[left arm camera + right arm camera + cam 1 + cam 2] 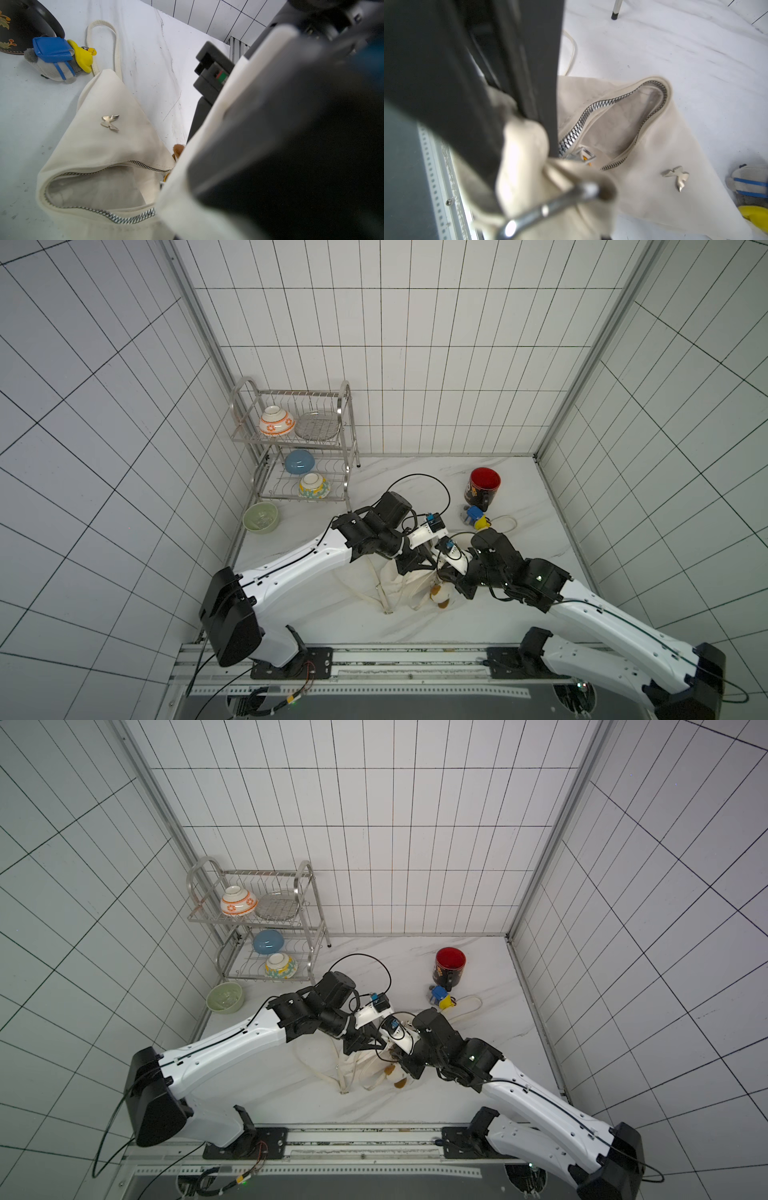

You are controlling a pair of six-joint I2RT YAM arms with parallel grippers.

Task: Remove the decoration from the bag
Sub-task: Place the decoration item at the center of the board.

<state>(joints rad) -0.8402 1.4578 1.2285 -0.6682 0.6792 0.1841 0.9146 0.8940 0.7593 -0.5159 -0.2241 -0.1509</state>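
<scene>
White marble tabletop (415,472), tiled walls (415,364); left fingers (411,564) pinch the bag (405,585), right fingers (445,573) unclear.

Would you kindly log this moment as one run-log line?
left gripper: shut on bag | right gripper: state unclear, beside left | brown-white plush: at bag edge
</scene>
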